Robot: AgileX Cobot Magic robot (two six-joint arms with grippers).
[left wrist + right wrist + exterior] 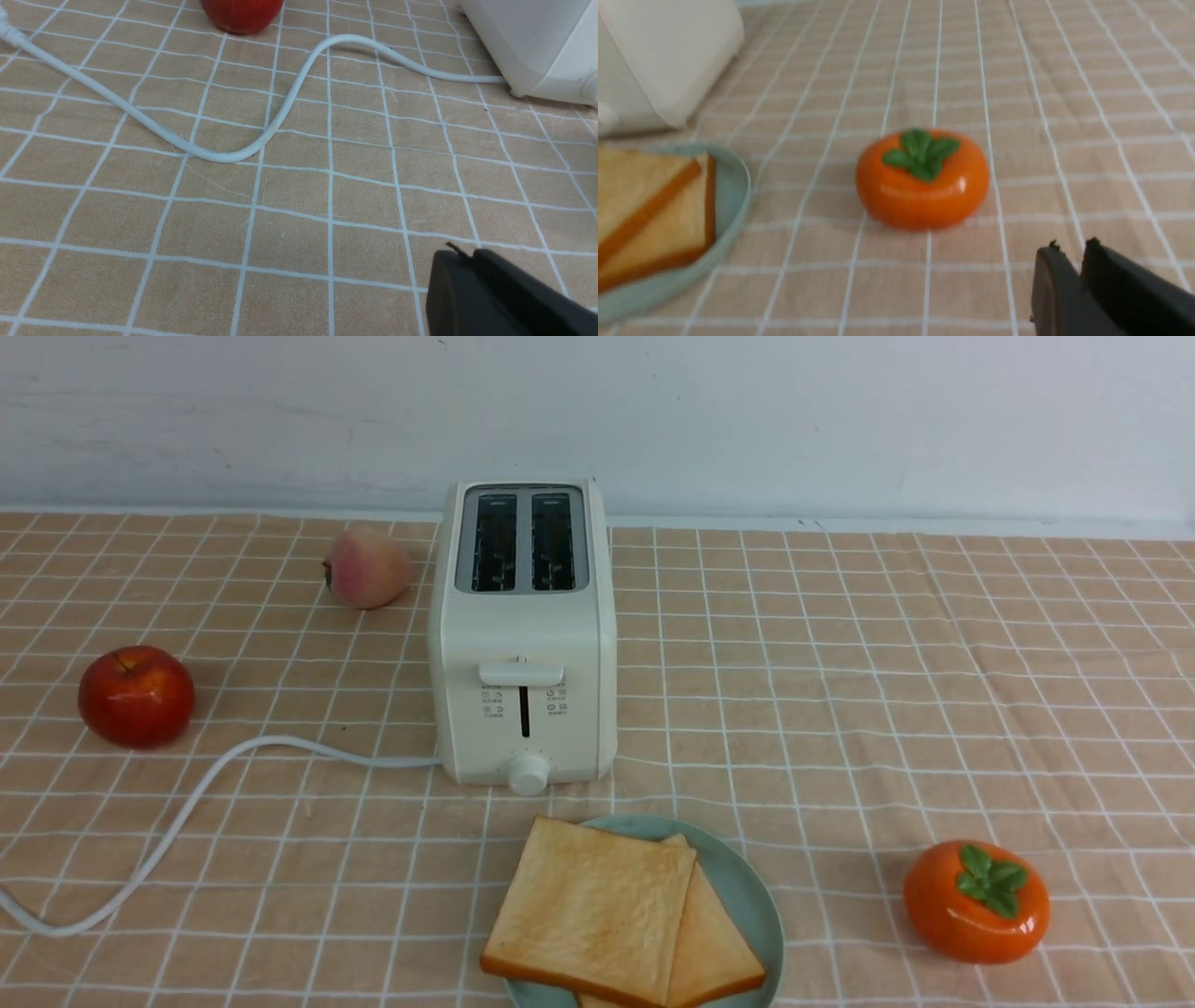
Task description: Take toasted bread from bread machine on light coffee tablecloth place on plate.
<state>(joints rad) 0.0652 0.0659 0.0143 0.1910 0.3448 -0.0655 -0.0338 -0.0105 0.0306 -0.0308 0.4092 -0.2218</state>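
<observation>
At the far left of the light coffee tablecloth (840,709) sits a red apple (136,696), with the white cord (187,812) snaking in front of it from the cloth's near left edge across to the bread machine (523,644). A little farther back, just left of the machine, lies a pinkish peach (366,567). The bread machine stands upright near the middle, its 2 slots dark and empty and its front lever sitting high.

Directly in front of the machine, at the near edge, is the plate (747,887), and the toasted bread (597,905) is on it: 2 slices, overlapping, the upper one lying to the left over the other, whose corner pokes out on the right. Well to the right of the plate, apart from it, rests a glossy orange persimmon (976,901) with green leaves on top.

Neither arm shows from the front. From the left wrist, the left gripper (460,254) hangs low over bare cloth near the cord's bend, its dark fingers pressed together with nothing between them, the apple and the machine's corner beyond. From the right wrist, the right gripper (1069,249) hovers just short of the persimmon, its 2 fingertips (1048,261) drawn nearly together and holding nothing; the plate's rim and both slices show off to the side.
</observation>
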